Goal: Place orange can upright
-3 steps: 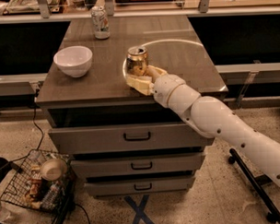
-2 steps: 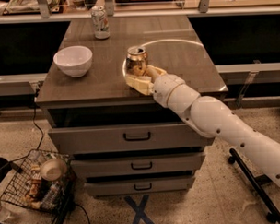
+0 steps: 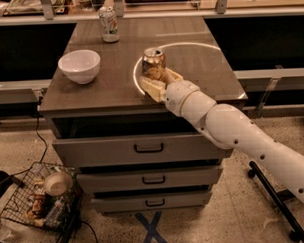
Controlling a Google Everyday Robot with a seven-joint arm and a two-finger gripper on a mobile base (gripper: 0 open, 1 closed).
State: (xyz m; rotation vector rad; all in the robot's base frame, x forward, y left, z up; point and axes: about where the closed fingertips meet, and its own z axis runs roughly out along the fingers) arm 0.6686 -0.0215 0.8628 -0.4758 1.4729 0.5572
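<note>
The orange can [image 3: 153, 62] stands upright on the wooden table top [image 3: 105, 85], near the front edge and right of the middle. It is shiny gold-orange with a silver top. My gripper [image 3: 158, 79] reaches in from the front right on a white arm [image 3: 232, 130]. Its pale fingers [image 3: 150, 87] sit on either side of the can's lower part and are opening. The can's base is hidden behind the fingers.
A white bowl [image 3: 79, 65] sits at the left of the table. A pale can with red marks [image 3: 108, 24] stands at the back. Drawers [image 3: 143, 149] lie under the top. A wire basket of items [image 3: 42, 197] is on the floor at left.
</note>
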